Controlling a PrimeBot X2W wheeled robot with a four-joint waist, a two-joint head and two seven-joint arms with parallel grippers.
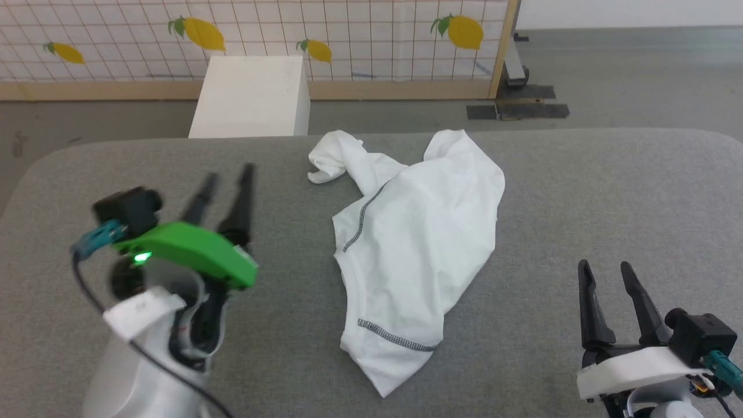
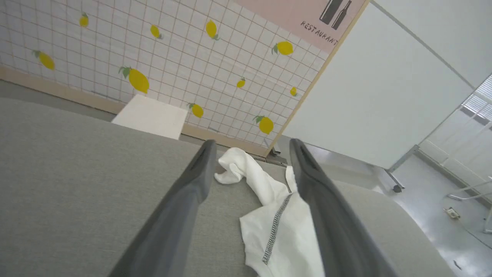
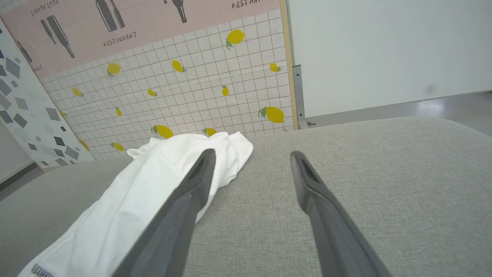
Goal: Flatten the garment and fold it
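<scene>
**Garment and grippers.** The crumpled garment (image 1: 415, 244) lies on the grey padded table (image 1: 609, 191) between the two grippers, touched by neither. Its long axis runs from a twisted sleeve at the far side to a stitched hem near the robot.

- **Left gripper** (image 1: 230, 173): fingers spread and empty. The garment lies to its right, and its tips appear closest to the sleeve end.
- **Right gripper** (image 1: 605, 267): fingers spread and empty. The garment lies to its left.

The head view gives the whole outline. The left wrist view frames the twisted sleeve and a stitched edge between its fingers. The right wrist view shows the cloth as a low ridge left of its fingers.
</scene>
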